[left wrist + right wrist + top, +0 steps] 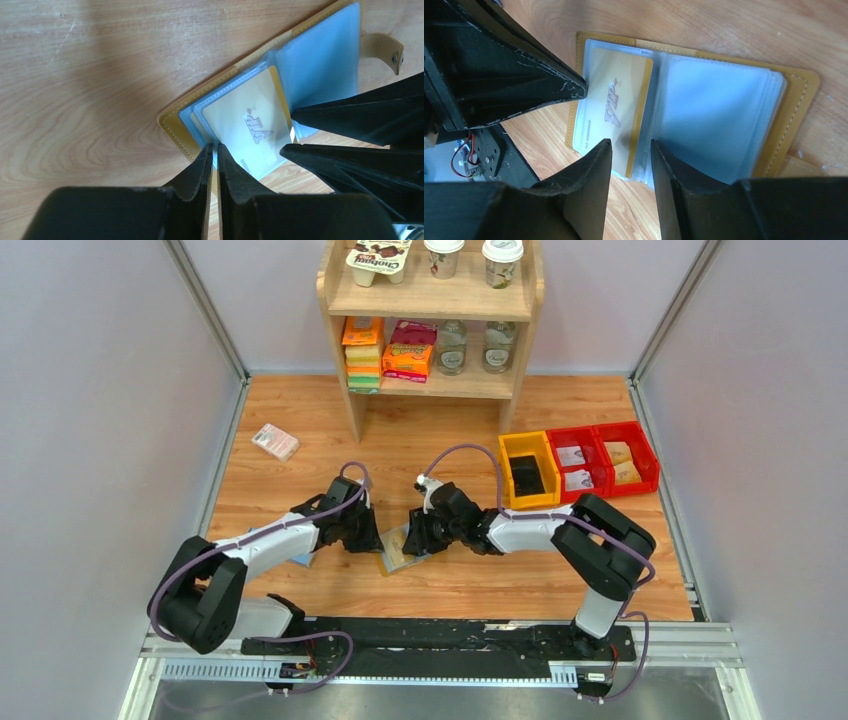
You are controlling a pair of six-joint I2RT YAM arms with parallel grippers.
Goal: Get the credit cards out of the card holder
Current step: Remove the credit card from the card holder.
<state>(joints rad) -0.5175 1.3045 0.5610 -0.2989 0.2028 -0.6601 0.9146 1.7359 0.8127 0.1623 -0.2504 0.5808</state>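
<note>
Legend: we are viewing the card holder (398, 552) lying open on the wooden tabletop (450, 585), between the two arms. The left gripper (214, 148) is pinching the outer edge of a clear sleeve (220, 100), with only a sliver of gap between its jaws. The right gripper (630, 145) is straddling the lower edge of the gold VIP card (616, 100) with jaws narrowly parted. We cannot tell whether they are touching it.

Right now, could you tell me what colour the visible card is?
The card is pale gold with silver lettering, clearest in right wrist view.
</note>
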